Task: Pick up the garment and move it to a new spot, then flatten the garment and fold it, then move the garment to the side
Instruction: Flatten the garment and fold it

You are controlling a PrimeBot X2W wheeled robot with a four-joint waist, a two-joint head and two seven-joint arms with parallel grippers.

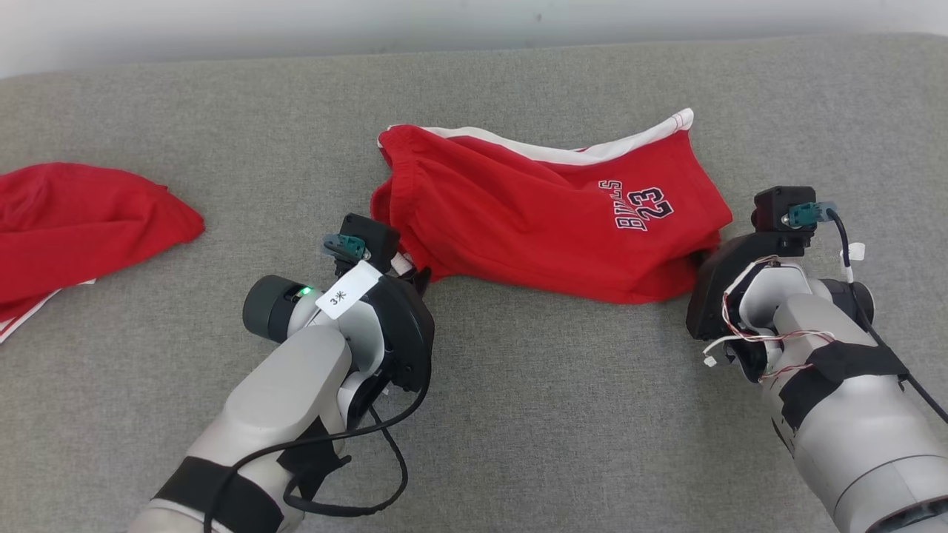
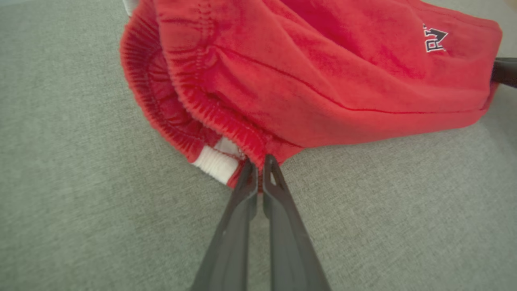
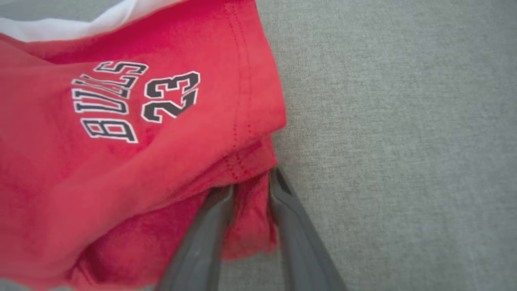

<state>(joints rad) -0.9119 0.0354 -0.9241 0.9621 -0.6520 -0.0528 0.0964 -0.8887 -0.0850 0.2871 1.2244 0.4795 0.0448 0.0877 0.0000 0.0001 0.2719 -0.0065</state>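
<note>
The garment is a pair of red shorts with white side stripes and a "BULLS 23" print, lying rumpled on the grey cloth surface. My left gripper sits at its near left corner. In the left wrist view the left gripper is shut on the ribbed waistband edge of the garment. My right gripper is at the near right corner, its tips tucked under the cloth. In the right wrist view the right gripper pinches a bunched fold of the garment at the hem.
A second red piece of clothing lies at the far left edge. The grey padded surface stretches wide in front of the shorts and to their right. A pale wall runs along the back edge.
</note>
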